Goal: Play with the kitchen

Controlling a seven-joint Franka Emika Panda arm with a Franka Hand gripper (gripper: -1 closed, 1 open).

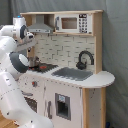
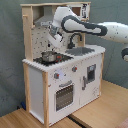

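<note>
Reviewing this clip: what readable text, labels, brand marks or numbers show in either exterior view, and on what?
No text can be read in either view.
Microwave keypad: marks too blurred to read.
Knobs on the kitchen front, second exterior view: no legible markings.
Arm: no readable brand mark.

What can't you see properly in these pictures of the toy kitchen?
- Inside the pot on the stovetop: too small in both exterior views.
- Microwave buttons: blurred in the first exterior view.
- Microwave in the second exterior view: mostly hidden behind the arm.
- Gripper: too blurred to read.
</note>
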